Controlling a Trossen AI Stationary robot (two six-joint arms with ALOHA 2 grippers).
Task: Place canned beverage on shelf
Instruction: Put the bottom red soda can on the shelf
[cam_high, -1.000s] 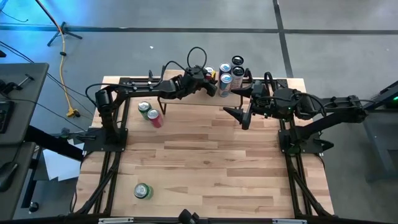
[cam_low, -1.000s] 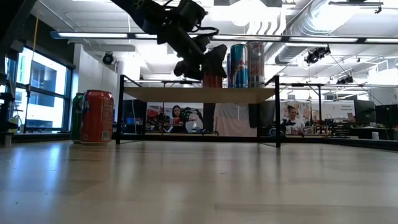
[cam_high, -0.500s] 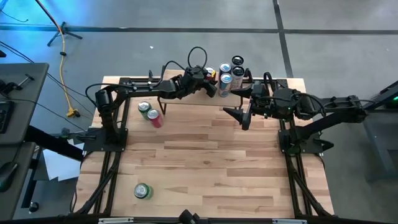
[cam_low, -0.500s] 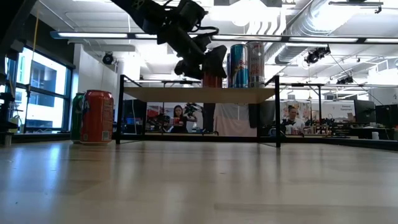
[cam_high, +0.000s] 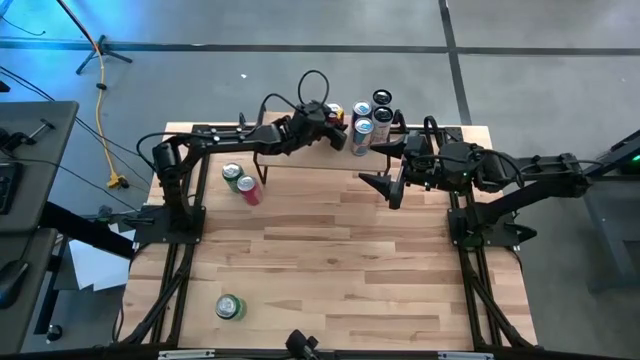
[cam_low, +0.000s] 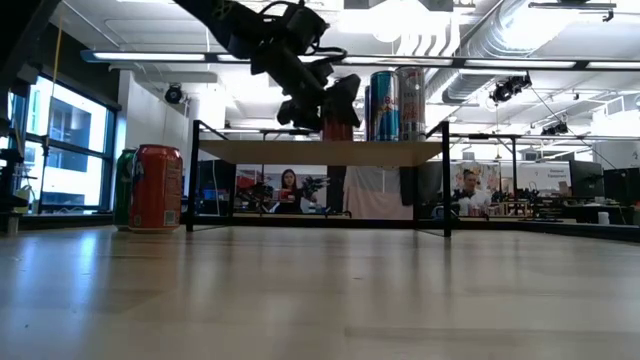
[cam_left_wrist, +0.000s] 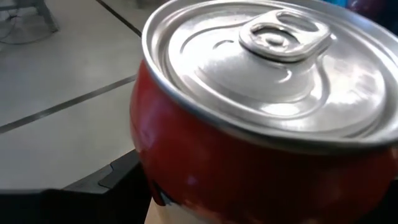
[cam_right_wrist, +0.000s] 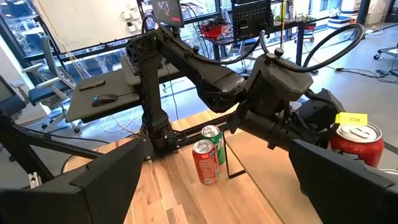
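The red can filled the left wrist view; the low view showed the left fingers part open at it above the shelf. The right fingers stood apart at 3 o'clock.

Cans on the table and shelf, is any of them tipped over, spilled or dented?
Nothing stands out. The cans on the shelf stand upright, as do the red can and the green can beside it; no spill shows.
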